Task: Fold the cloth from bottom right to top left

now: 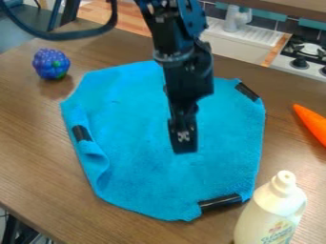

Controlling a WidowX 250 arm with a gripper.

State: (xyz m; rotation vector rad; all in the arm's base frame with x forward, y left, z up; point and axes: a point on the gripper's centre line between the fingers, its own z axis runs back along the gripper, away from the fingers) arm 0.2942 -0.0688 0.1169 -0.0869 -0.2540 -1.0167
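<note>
Though laid out on brown table (38, 167), curled along left edge: blue cloth (146, 162). Over its middle: black gripper (183, 149); jaws spread or pressed together, cannot tell. Beside lower right edge: pale bottle (270, 214). At right: orange carrot (313, 125). Upper left: purple toy berry (49, 63).

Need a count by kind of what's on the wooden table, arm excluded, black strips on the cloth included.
Blue cloth: 1
Black strips on the cloth: 3 visible
Cream bottle: 1
Purple bumpy toy: 1
Orange carrot-shaped item, cut off by the view's edge: 1
Total: 7
</note>
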